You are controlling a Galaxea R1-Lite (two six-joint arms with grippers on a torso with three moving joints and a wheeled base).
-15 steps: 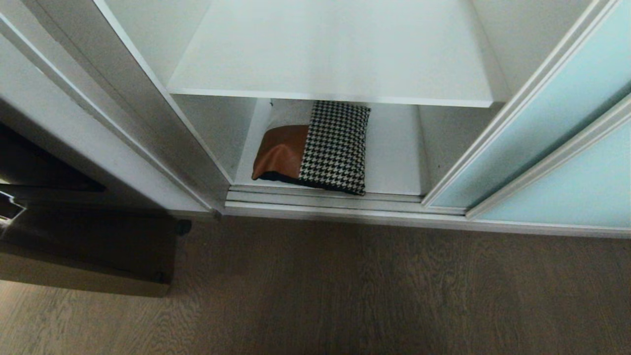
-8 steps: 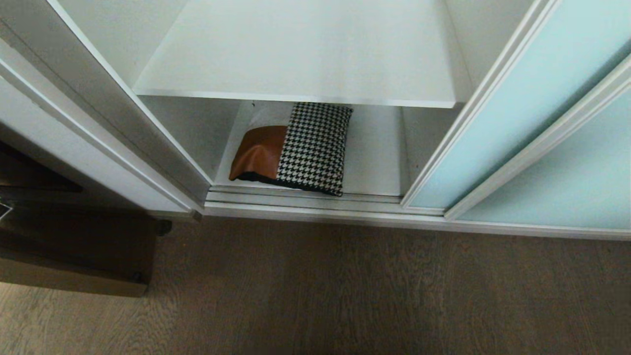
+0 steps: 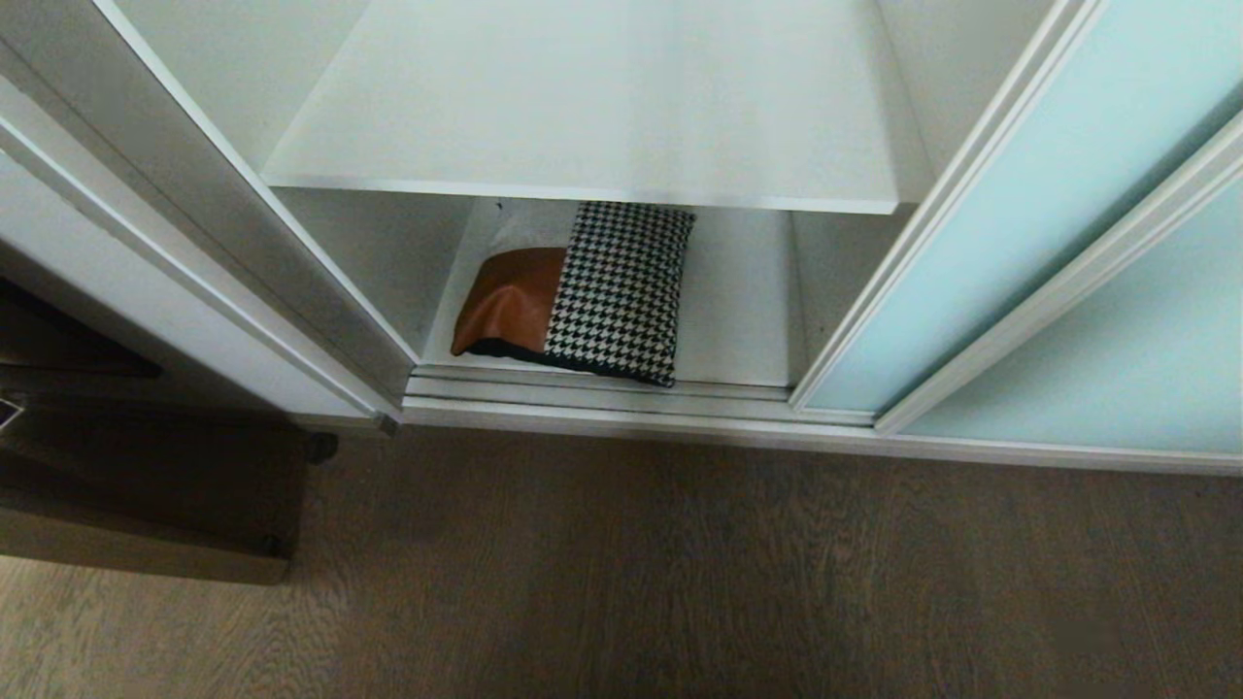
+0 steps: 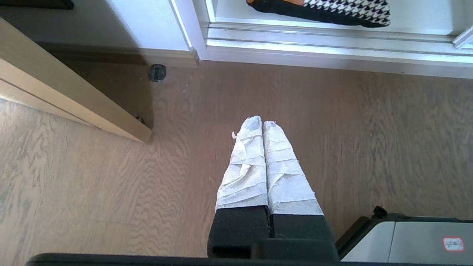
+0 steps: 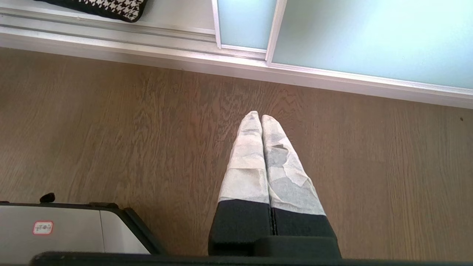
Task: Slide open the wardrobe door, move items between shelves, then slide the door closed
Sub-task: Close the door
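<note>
Nothing moved since half a second ago, plump patchwork cushion [image 3: 573, 291], smooth white shelf [image 3: 738, 320]

The head view looks steeply down from above into the open wardrobe, onto the cushion [image 3: 573, 291] on the bottom shelf [image 3: 738, 311]. Both wrist views point down at the floor [image 4: 92, 177], seemingly from low and close. All three share the sill track [image 3: 602, 393] and the cushion's front edge.

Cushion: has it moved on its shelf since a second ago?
No. The cushion keeps its place against the door track; only the camera shifted.
</note>
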